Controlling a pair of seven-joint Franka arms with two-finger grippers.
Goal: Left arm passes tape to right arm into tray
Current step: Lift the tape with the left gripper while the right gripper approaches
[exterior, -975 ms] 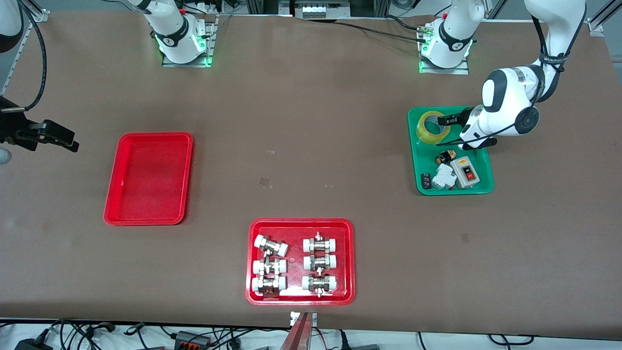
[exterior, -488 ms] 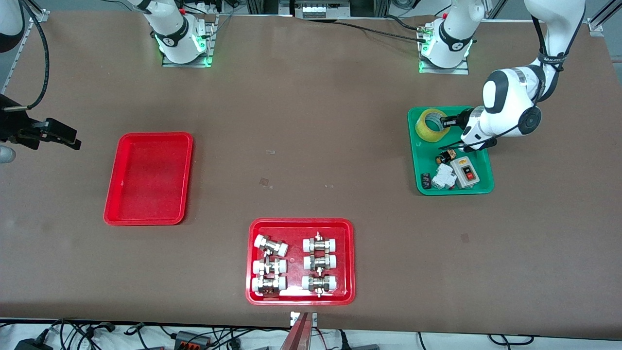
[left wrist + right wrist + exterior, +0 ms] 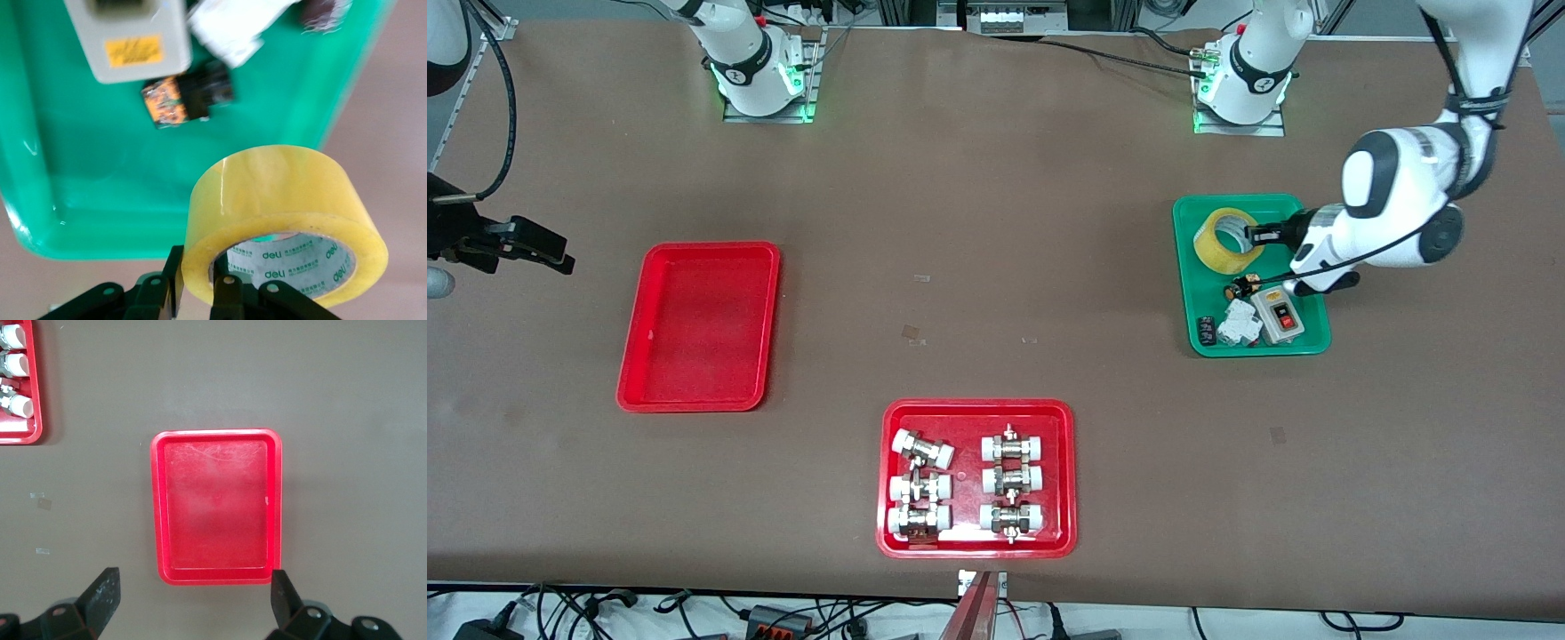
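Tape (image 3: 283, 220) lifted | left end effector (image 3: 193, 293) clamps wall | wrist and front views

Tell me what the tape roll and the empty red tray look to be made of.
Tape roll: glossy translucent yellow plastic film, judging by its sheen, wound on a white printed core, likely cardboard.
Empty red tray: seemingly moulded plastic, smooth, with rounded corners; pale scuffs dull its floor.
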